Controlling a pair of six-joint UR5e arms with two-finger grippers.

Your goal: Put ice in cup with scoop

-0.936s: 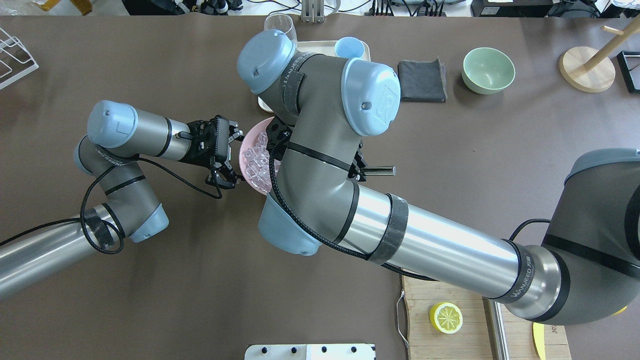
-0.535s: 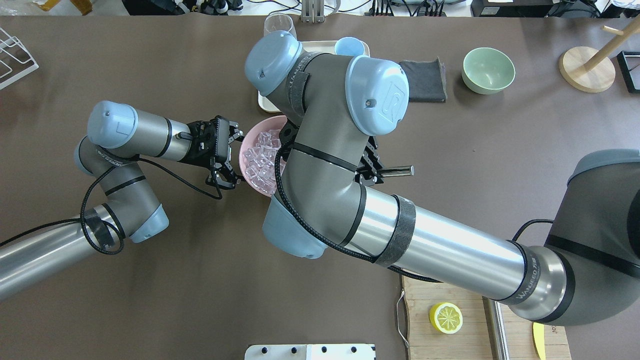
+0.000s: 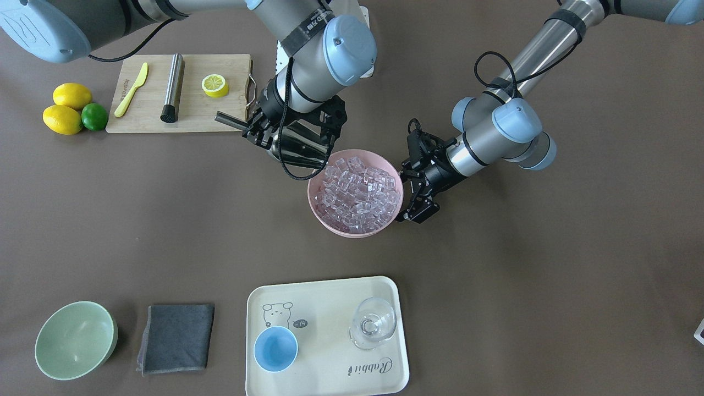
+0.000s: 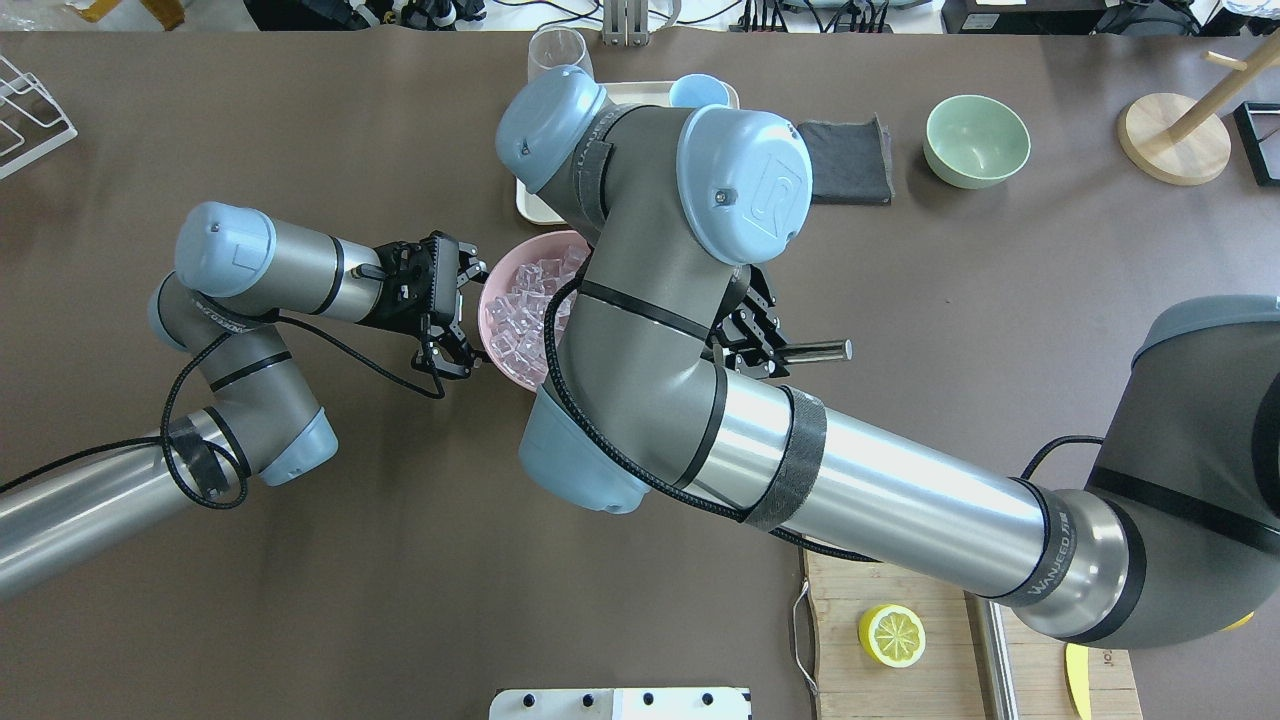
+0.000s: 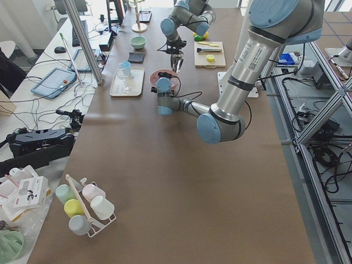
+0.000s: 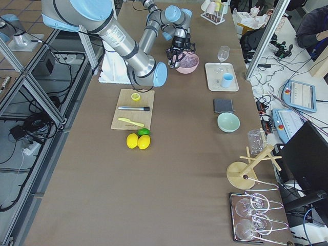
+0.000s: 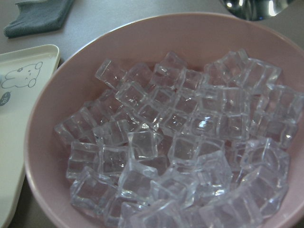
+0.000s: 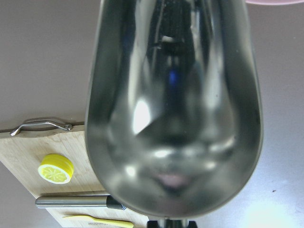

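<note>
Ice (image 3: 357, 190) sits heaped in the pink bowl (image 3: 352, 233) mid-table, w/ none in the cup (image 3: 275, 348) yet. The cup stands empty on the tray (image 3: 330, 291) near a glass (image 3: 374, 324), well apart from the bowl on the operators' side. The right gripper (image 3: 257, 129) is clamped on the scoop (image 3: 297, 148) by its tubular handle. The trough points at the bowl's rim, just beside it and not in the heap. The right wrist view shows the trough bare (only reflections). The left gripper (image 3: 410, 191) is spread wide w/ nothing held, its fingers flanking the bowl's wall on the robot's left side; touching or not, can't tell.

Handling, as a judgement: the cubes look hard, glassy, slick and loose, so they'll prob. slide and tumble. They look too small and slippery to pinch, hence the scoop. Drive the trough low under the heap, then lift level. The scoop is stiff steel, but its smooth round handle could twist in the jaws once loaded, so a hold near the trough end seems best. The cup's mouth is small, so tip slowly or the ice bounces out.
</note>
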